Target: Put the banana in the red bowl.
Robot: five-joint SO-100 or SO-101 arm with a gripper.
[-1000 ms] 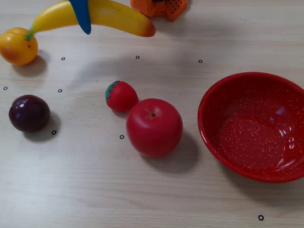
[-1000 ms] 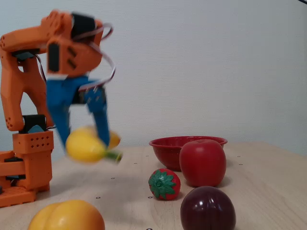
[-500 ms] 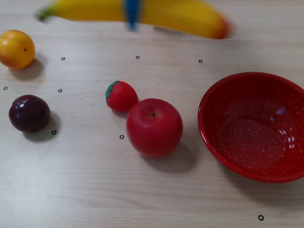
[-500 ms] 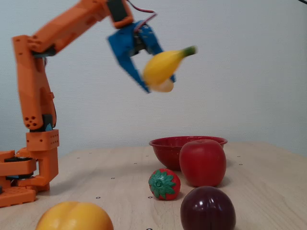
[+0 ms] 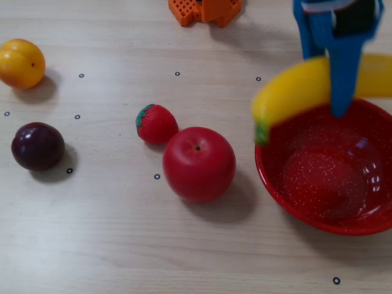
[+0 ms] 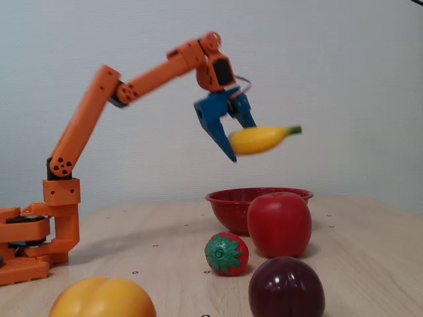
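The yellow banana (image 5: 291, 95) hangs in the air, clamped crosswise by my blue gripper (image 5: 327, 92), which is shut on its middle. In the view from above it lies over the far rim of the red bowl (image 5: 324, 190), with its green stem tip pointing down-left past the bowl's left edge. In the side view the banana (image 6: 263, 139) is held roughly level, well above the red bowl (image 6: 228, 210), with the gripper (image 6: 243, 140) reaching out on the stretched orange arm.
A red apple (image 5: 199, 164) sits just left of the bowl, with a strawberry (image 5: 157, 124) beside it. A dark plum (image 5: 38, 146) and a round orange-yellow fruit (image 5: 22, 63) lie at the far left. The arm's orange base (image 5: 205, 9) stands at the top edge.
The gripper has carried the banana up from the table near the orange-yellow fruit and rightwards, from the top-left of the view from above to over the bowl. The arm has stretched out.
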